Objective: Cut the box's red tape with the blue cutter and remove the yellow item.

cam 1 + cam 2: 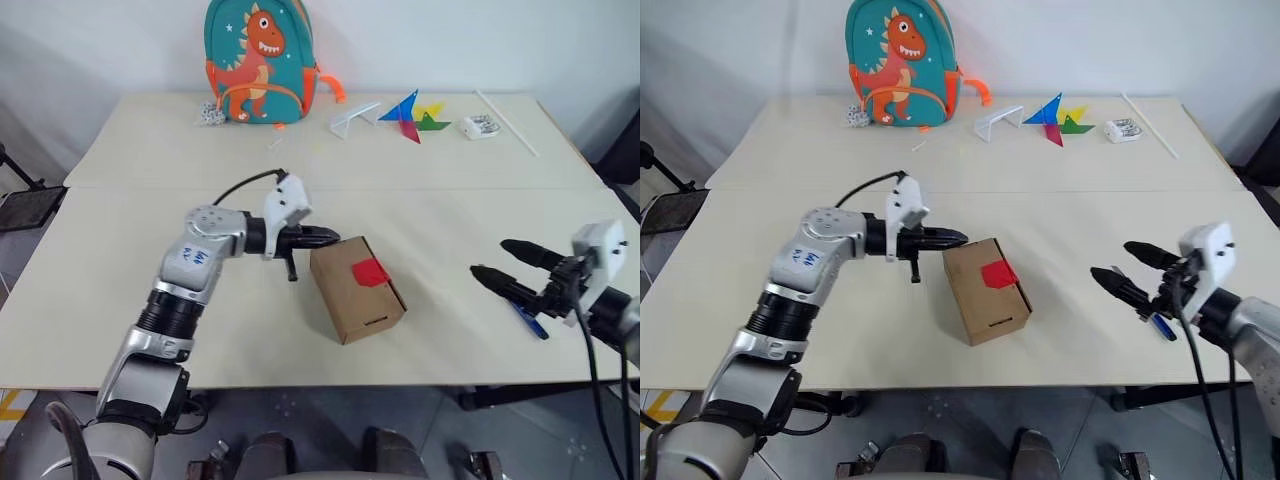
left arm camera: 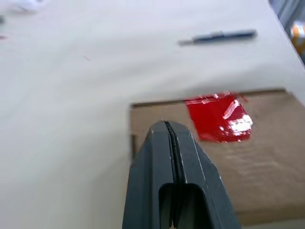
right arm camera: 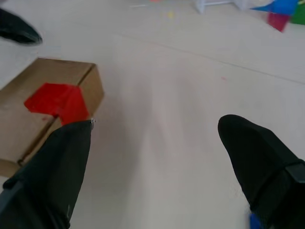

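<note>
Nearest the camera ran the front edge of the desk (image 1: 300, 375), and just behind it, a little right of centre, stood one box (image 1: 355, 290), turned at an angle, with one patch of red tape (image 1: 370, 271) over the top seam and still whole. At nine o'clock from the box the left gripper (image 1: 325, 237) pointed at the box's upper left corner with its fingers (image 2: 174, 157) pressed shut on nothing; whether the tips touched the cardboard could not be told. At three o'clock from the box, across a bare stretch of desk, the right gripper (image 1: 505, 262) hung near the right front corner with its two fingers (image 3: 257, 157) spread wide and nothing between them. One blue cutter (image 1: 528, 318) lay flat on the desk just under and behind those fingers, close to the front edge. Open room lay all around the box: left of it toward nine o'clock, and across the whole middle band toward twelve o'clock. Along the far edge stood one dinosaur backpack (image 1: 258, 60) at eleven o'clock, one white folded stand (image 1: 352, 118), one pinwheel (image 1: 412, 115) at twelve to one o'clock, one small white object (image 1: 481, 126) and one thin white stick (image 1: 505, 122) slanting toward the right edge.
</note>
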Motion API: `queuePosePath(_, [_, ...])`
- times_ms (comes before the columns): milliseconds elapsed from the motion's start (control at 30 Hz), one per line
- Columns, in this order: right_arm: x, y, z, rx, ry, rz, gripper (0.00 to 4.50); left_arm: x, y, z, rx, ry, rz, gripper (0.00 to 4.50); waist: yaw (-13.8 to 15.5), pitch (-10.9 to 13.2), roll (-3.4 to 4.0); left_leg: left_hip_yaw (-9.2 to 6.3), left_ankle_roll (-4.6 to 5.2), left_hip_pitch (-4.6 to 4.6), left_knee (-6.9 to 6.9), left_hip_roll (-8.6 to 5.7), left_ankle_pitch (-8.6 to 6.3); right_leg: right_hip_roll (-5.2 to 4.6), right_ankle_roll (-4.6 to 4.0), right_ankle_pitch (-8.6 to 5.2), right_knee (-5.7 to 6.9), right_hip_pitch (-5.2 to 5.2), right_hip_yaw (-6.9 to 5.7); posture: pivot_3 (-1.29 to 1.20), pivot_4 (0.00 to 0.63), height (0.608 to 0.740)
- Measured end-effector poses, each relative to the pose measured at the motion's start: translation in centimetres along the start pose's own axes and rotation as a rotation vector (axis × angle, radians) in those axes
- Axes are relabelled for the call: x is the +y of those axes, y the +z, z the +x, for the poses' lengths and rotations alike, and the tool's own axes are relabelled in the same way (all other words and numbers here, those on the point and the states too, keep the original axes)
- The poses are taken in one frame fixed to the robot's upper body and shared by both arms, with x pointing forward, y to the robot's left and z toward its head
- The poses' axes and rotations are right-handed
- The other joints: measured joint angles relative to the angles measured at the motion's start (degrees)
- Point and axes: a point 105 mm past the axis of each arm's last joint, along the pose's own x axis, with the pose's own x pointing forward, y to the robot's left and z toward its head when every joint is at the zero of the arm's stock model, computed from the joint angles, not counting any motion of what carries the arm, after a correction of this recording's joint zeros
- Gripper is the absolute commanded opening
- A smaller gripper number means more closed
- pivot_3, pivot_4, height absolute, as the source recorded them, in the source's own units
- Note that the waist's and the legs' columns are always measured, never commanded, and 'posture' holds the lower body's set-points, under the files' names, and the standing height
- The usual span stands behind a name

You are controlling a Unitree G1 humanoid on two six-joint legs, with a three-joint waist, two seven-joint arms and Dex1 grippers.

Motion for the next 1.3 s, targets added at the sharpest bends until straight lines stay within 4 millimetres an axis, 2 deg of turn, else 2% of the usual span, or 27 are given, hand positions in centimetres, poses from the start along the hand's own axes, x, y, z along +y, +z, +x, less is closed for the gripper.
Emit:
queuePosePath(100, [0.5, -1.1, 2.5, 0.018, 0.018, -0.022, 2.56, 0.6, -2.0, -4.0, 0.123, 0.039, -0.044, 0.00, -0.56, 0.12, 0.09, 0.08, -0.02, 0.00, -0.01, 0.00, 0.00, 0.00, 0.01, 0.00, 0.00, -0.04, -0.01, 0.00, 0.150, 0.740])
queuePosePath(167, [1.0, -1.8, 4.2, 0.030, 0.033, -0.058, 1.92, -0.5, -4.2, -5.7, 0.205, 0.026, -0.113, 0.00, -0.92, 0.23, 0.22, 0.10, -0.02, -0.01, -0.01, -0.01, 0.00, -0.01, 0.01, 0.00, -0.02, -0.04, 0.00, 0.00, 0.150, 0.740])
queuePosePath(200, [1.5, -2.3, 4.9, 0.047, 0.049, -0.081, 1.61, -1.6, -5.3, -5.7, 0.225, -0.001, -0.160, 0.00, -0.68, 0.28, 0.28, 0.05, -0.03, -0.03, -0.01, -0.01, -0.01, -0.01, 0.01, -0.01, 0.02, -0.04, 0.00, 0.00, 0.150, 0.740])
queuePosePath(267, [2.1, -3.0, 5.6, 0.069, 0.075, -0.106, 0.94, -3.0, -6.3, -5.0, 0.226, -0.042, -0.207, 0.00, 0.28, 0.54, 0.21, -0.03, -0.03, -0.14, 0.06, -0.01, -0.01, -0.01, 0.01, -0.01, 0.02, -0.08, -0.01, 0.00, 0.150, 0.740])
queuePosePath(333, [3.4, -4.0, 6.3, 0.110, 0.137, -0.130, 0.25, -4.4, -6.5, -3.3, 0.171, -0.059, -0.242, 0.00, 0.76, 0.57, 0.20, -0.09, -0.02, -0.18, 0.12, -0.03, -0.01, -0.01, 0.01, -0.01, 0.06, -0.07, 0.01, 0.00, 0.150, 0.740])
queuePosePath(367, [4.3, -4.6, 6.6, 0.127, 0.173, -0.125, 0.06, -4.9, -6.4, -2.3, 0.140, -0.062, -0.251, 0.00, 0.82, 0.60, 0.15, -0.07, -0.02, -0.20, 0.12, -0.04, -0.01, -0.01, 0.01, 0.00, 0.02, -0.07, 0.01, 0.00, 0.150, 0.740])
queuePosePath(433, [5.9, -5.4, 7.0, 0.163, 0.243, -0.109, 0.06, -5.6, -6.2, -0.5, 0.098, -0.046, -0.268, 0.00, 0.69, 0.67, 0.03, -0.05, -0.03, -0.19, 0.12, -0.03, -0.01, -0.01, 0.02, 0.00, 0.01, -0.07, -0.01, 0.00, 0.150, 0.740])
queuePosePath(600, [6.9, -5.2, 7.1, 0.189, 0.264, -0.086, 0.06, -5.1, -5.9, 1.6, 0.051, 0.049, -0.299, 0.00, 0.20, 0.68, 0.01, -0.02, -0.04, -0.12, 0.11, -0.02, 0.01, -0.01, 0.02, 0.00, 0.06, -0.07, -0.04, 0.00, 0.150, 0.740])
queuePosePath(933, [9.0, -4.3, 6.7, 0.205, 0.317, -0.082, 0.06, -4.7, -6.2, 1.6, 0.069, 0.090, -0.293, 0.00, 0.32, 0.68, 0.02, -0.01, -0.05, -0.10, 0.10, 0.00, 0.01, -0.01, 0.02, 0.00, 0.06, -0.07, -0.04, 0.00, 0.150, 0.740])
queuePosePath(1067, [9.0, -5.0, 6.4, 0.228, 0.307, -0.064, 0.06, -5.0, -6.5, 1.5, 0.092, 0.067, -0.287, 0.00, 0.26, 0.68, 0.01, 0.00, -0.06, -0.09, 0.08, 0.00, 0.01, -0.01, 0.02, 0.00, 0.06, -0.08, -0.04, 0.00, 0.150, 0.740])
queuePosePath(1133, [8.6, -5.2, 6.0, 0.244, 0.292, -0.062, 0.06, -5.0, -6.8, 0.8, 0.117, 0.058, -0.280, 0.00, 0.17, 0.68, 0.02, 0.01, -0.05, -0.09, 0.07, 0.00, 0.01, -0.01, 0.02, 0.00, 0.06, -0.09, -0.04, 0.00, 0.150, 0.740])
queuePosePath(1267, [5.8, -4.6, 3.8, 0.287, 0.203, -0.065, 0.06, -4.6, -7.1, -1.5, 0.181, 0.023, -0.247, 0.00, 0.22, 0.69, 0.01, 0.03, -0.05, -0.10, 0.08, 0.00, 0.01, -0.01, 0.02, 0.00, 0.05, -0.09, -0.04, 0.00, 0.150, 0.740])
queuePosePath(1300, [5.1, -4.3, 3.2, 0.295, 0.178, -0.039, 0.21, -4.3, -7.0, -2.2, 0.189, 0.016, -0.237, 0.00, 0.32, 0.69, 0.01, 0.03, -0.05, -0.10, 0.08, 0.00, 0.01, -0.01, 0.02, 0.00, 0.05, -0.09, -0.04, 0.00, 0.150, 0.740])
